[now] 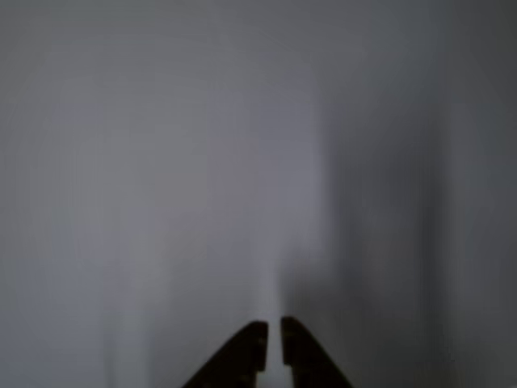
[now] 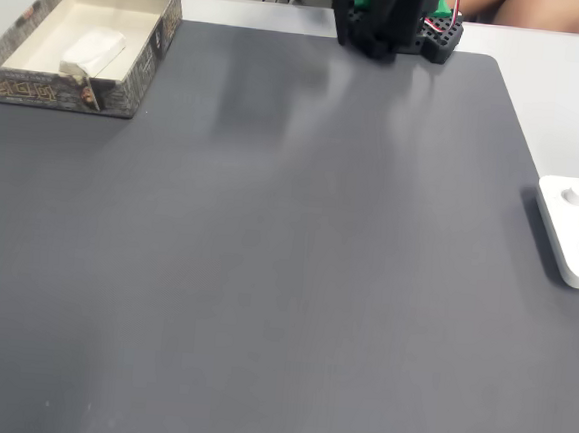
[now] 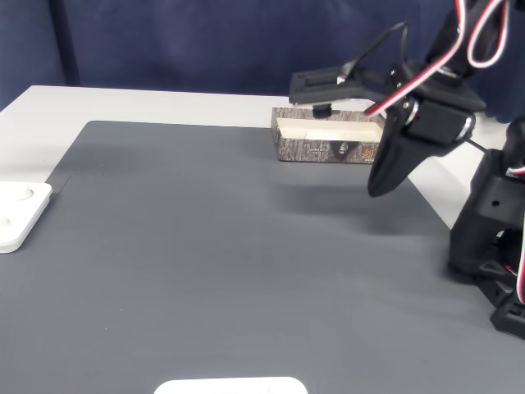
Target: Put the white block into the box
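1. One white block (image 2: 94,49) is counted, lying inside the box in a fixed view.
2. One box (image 2: 141,62) with speckled outer walls is counted; the same box (image 3: 328,148) is seen from the side in a fixed view.
3. One dark grey mat (image 2: 265,275) is counted, spread over the table.
4. One glossy white plastic device (image 2: 577,239) is counted at the mat's edge; it is seen in both fixed views.
5. One robot arm (image 3: 426,115) is counted, with one gripper (image 1: 274,343), whose two dark fingers are seen with a narrow gap between them in the other view.
6. One further white object (image 3: 231,386) is counted at the bottom edge of a fixed view; what it is cannot be told.
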